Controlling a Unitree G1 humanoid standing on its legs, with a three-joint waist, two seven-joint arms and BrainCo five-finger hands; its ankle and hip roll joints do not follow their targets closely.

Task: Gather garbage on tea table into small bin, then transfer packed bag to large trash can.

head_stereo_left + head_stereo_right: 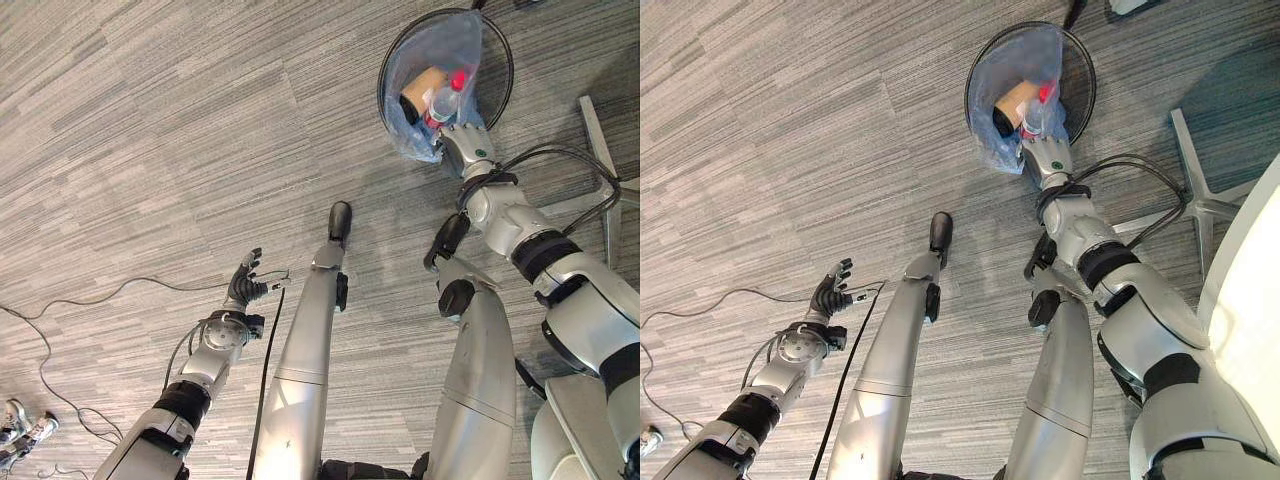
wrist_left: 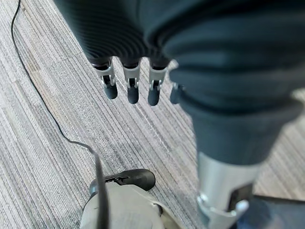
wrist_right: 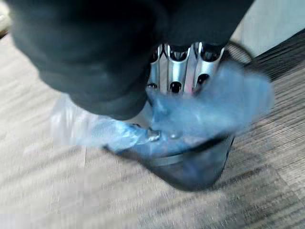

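My right hand [image 1: 462,143] pinched the blue bag [image 1: 437,70] at its rim over the wire bin [image 1: 497,40], soft, light, tear-prone plastic; left hand [image 1: 247,282] hung relaxed, empty.

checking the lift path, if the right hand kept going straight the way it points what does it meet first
The blue plastic bag that the right hand already has its fingers in, at the rim of the black mesh bin. Past the plastic lies the garbage inside, probably the clear bottle first, though depth is unclear.
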